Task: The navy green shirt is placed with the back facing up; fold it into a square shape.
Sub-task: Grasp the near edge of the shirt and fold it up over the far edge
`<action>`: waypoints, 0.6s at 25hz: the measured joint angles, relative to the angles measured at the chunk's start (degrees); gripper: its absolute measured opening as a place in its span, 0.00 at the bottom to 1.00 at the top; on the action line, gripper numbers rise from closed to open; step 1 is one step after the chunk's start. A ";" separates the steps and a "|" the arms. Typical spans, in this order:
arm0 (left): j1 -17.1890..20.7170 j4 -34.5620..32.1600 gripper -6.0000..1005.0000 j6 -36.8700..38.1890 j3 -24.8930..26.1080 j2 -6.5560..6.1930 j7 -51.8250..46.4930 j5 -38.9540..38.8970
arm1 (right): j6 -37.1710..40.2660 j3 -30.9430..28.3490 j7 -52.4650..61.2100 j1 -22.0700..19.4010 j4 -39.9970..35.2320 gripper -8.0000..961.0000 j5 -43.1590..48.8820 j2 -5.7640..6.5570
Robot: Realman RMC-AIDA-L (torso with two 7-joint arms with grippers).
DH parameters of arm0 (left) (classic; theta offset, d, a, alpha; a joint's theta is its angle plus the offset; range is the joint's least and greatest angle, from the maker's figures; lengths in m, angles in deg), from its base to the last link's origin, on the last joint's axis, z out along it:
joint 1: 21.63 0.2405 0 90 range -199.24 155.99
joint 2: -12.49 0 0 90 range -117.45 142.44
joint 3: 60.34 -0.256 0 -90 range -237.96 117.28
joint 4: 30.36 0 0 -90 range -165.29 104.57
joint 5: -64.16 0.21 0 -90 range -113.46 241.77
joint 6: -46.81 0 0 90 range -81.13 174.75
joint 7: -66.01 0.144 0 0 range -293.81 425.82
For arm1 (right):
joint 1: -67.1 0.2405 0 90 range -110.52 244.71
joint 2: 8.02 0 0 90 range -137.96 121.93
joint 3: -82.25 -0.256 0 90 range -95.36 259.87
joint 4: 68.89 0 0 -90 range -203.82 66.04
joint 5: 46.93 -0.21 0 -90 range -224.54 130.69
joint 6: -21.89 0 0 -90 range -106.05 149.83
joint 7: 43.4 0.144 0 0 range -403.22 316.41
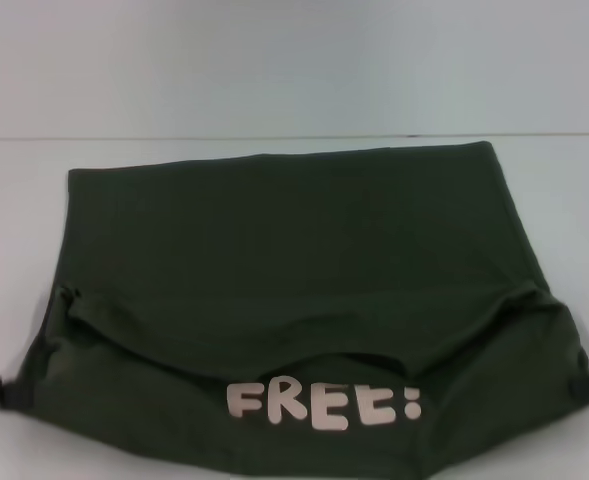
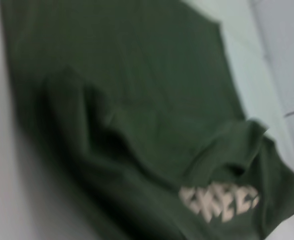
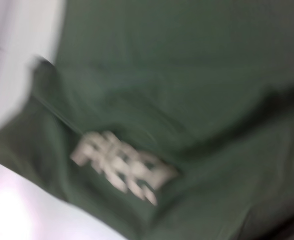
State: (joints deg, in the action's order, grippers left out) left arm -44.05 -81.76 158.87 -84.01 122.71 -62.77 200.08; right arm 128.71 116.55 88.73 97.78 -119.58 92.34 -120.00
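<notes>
The navy green shirt [image 1: 294,250] lies spread on the white table [image 1: 294,80]. Its near part is lifted, and the pale lettering "FREE:" [image 1: 322,404] faces me. At the shirt's near left corner sits my left gripper [image 1: 2,392], shut on the cloth. My right gripper [image 1: 586,385] is shut on the near right corner. The cloth is stretched between them and sags into a fold across the middle. The left wrist view shows the shirt [image 2: 137,115] and its lettering [image 2: 220,200]. The right wrist view shows the shirt [image 3: 186,90] and lettering [image 3: 122,167]. Neither wrist view shows fingers.
The white table extends beyond the shirt's far edge to a seam line [image 1: 294,137] and to both sides of the cloth. Nothing else stands on it.
</notes>
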 joint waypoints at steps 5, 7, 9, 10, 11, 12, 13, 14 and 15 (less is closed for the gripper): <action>-4.44 0.48 0.01 -1.72 4.71 -0.48 -1.76 -0.04 | -1.77 -3.75 0.09 1.69 0.87 0.05 -6.45 0.61; -6.33 0.84 0.01 -4.87 4.94 -0.46 -3.88 -0.03 | -5.15 -4.70 0.52 2.54 1.94 0.05 -8.35 0.78; -8.03 1.12 0.01 -7.94 4.79 -0.41 -5.88 -0.02 | -8.53 -5.92 1.02 3.25 2.65 0.05 -9.81 0.86; -8.99 1.26 0.01 -9.52 4.67 -0.36 -6.75 -0.02 | -10.24 -6.49 1.19 3.50 2.94 0.05 -10.70 0.89; -9.97 1.44 0.01 -11.20 4.65 -0.24 -7.52 0.02 | -12.87 -7.11 1.30 3.74 3.28 0.05 -12.04 0.90; -10.77 1.67 0.01 -12.68 4.62 -0.18 -8.08 0.06 | -14.91 -7.37 1.38 3.90 3.73 0.05 -13.30 0.90; -11.49 1.93 0.01 -14.09 4.58 -0.13 -8.57 0.09 | -17.11 -7.56 1.44 4.03 4.08 0.05 -14.54 0.90; -12.41 2.35 0.01 -16.06 4.43 -0.10 -9.19 0.09 | -20.28 -7.52 1.45 4.19 4.75 0.05 -16.21 0.78; -12.96 2.66 0.01 -17.80 4.33 -0.06 -9.60 0.11 | -23.05 -7.46 1.44 4.31 5.41 0.05 -17.52 0.63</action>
State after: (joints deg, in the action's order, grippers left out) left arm -57.02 -79.10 141.08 -79.68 122.65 -72.38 200.19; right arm 105.66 109.09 90.17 102.10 -114.17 74.83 -119.37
